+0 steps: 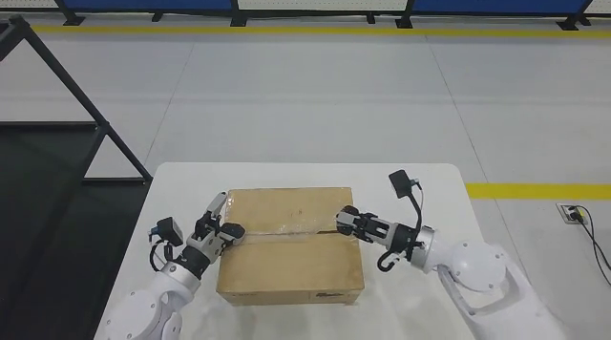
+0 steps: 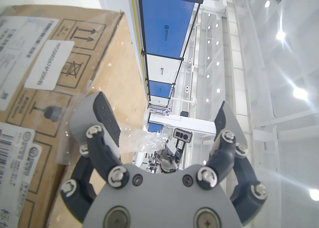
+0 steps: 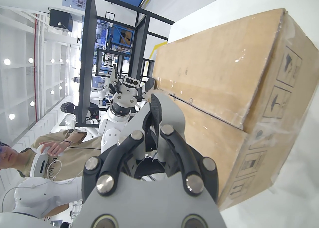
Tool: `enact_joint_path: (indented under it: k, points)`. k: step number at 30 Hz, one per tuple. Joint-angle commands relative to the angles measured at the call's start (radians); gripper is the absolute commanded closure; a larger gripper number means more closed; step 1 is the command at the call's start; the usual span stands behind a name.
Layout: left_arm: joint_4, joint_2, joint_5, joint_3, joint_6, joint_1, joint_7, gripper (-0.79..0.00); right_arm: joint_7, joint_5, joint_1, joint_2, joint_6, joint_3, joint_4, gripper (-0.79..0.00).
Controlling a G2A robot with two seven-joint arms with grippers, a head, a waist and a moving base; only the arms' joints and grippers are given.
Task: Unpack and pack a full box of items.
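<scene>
A taped cardboard box (image 1: 291, 244) bearing handling symbols (image 2: 82, 34) and barcode labels (image 2: 17, 149) is flanked by the spread-open left gripper (image 1: 225, 218) and the clenched right gripper (image 1: 344, 220).

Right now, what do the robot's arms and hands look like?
The left arm and right arm are smooth, rounded white shells. The left hand and right hand each have a grey metal plate with silver screws, black links, and two grey fingers with black ribbed pads. A small black camera box sits at each wrist, and a black cable loops beside the right one.
</scene>
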Motion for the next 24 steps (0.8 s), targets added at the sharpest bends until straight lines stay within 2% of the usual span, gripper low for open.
enact_joint_path:
  k: [1, 14, 24]
  points:
    - [0.0, 0.0, 0.001, 0.001, 0.001, -0.001, -0.001, -0.785, 0.0, -0.006, -0.002, 0.001, 0.01, 0.003, 0.003, 0.0]
    - [-0.001, 0.0, 0.004, 0.005, 0.002, -0.003, 0.001, -0.785, 0.039, -0.067, -0.003, 0.008, 0.092, 0.0, 0.013, 0.0]
    - [-0.004, -0.001, 0.004, 0.007, 0.002, -0.002, 0.0, -0.785, 0.045, -0.099, 0.008, 0.008, 0.207, -0.014, 0.015, 0.0]
